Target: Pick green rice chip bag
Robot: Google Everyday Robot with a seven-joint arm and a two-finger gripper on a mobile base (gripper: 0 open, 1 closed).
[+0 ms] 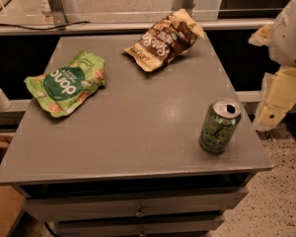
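Note:
The green rice chip bag [66, 83] lies flat on the left side of the grey table top [143, 122], its dark green round logo facing up. My gripper [271, 110] hangs at the right edge of the view, beyond the table's right side and level with the green drink can. It is far from the bag and holds nothing that I can see. Its cream arm [293, 28] rises above it at the upper right.
A brown-and-cream snack bag [165, 38] lies at the table's back centre. A green drink can [219, 127] stands upright near the front right corner, close to the gripper. Drawers [138, 209] sit under the top. A rail [113, 27] runs behind the table.

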